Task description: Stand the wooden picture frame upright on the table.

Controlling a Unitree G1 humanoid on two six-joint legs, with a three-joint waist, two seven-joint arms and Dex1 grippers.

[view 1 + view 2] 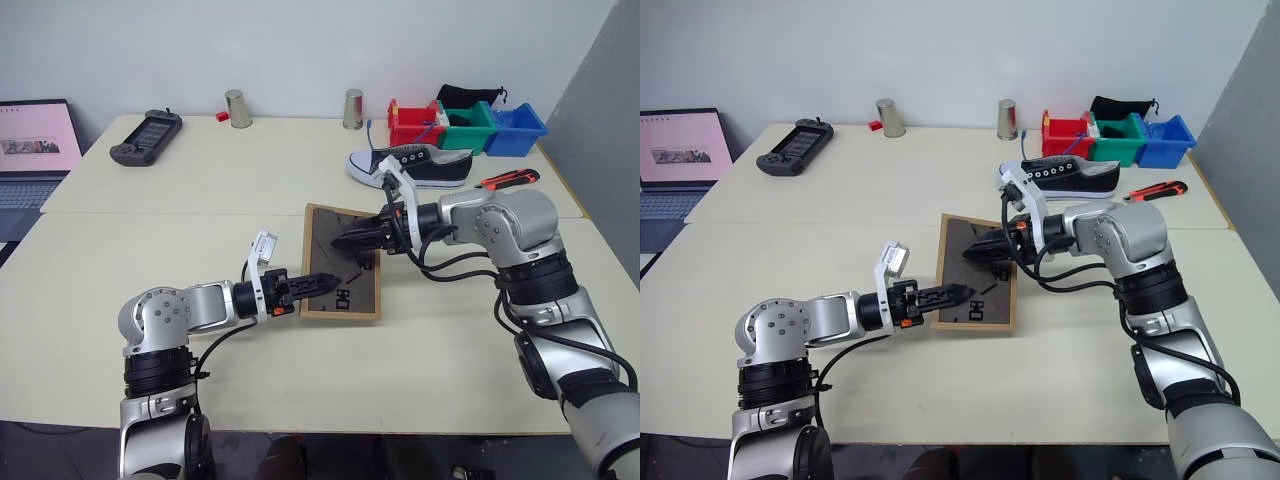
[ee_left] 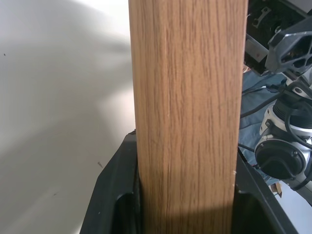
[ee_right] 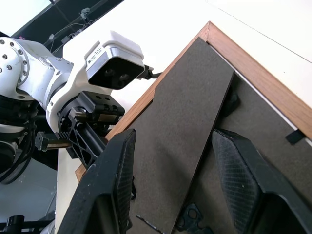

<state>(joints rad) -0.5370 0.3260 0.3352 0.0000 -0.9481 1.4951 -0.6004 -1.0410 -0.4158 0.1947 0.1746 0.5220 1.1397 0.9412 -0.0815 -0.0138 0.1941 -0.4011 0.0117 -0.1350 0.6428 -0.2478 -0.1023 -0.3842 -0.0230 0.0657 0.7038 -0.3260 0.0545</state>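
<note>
Across the big cream rectangular table (image 1: pixel 120 300), near the middle, sits the small rectangular light-wood picture frame (image 1: pixel 341 262), dark grey-brown back facing up and looking tilted, raised off the tabletop rather than flat. Left gripper (image 1: pixel 322 283) has its two black fingers clamped on the frame's near left edge; the left wrist view shows the wood rail pinched between them. Right gripper (image 3: pixel 181 183) hovers over the back with fingers spread moderately, straddling the dark fold-out stand (image 3: pixel 183 136), not yet closed on anything as far as I can tell. Handling-wise I'd guess this thing is light and rigid, the smooth wood a bit slippery, and the front possibly glass, so no dropping it. Best hold is the wooden rim, while the stand flap is thin and wants a gentle pull by its free end. Plenty of bare tabletop in front and to the left; the black-and-white sneaker (image 1: pixel 410 165) and the red-handled utility knife (image 1: pixel 508 180) are close together behind.
</note>
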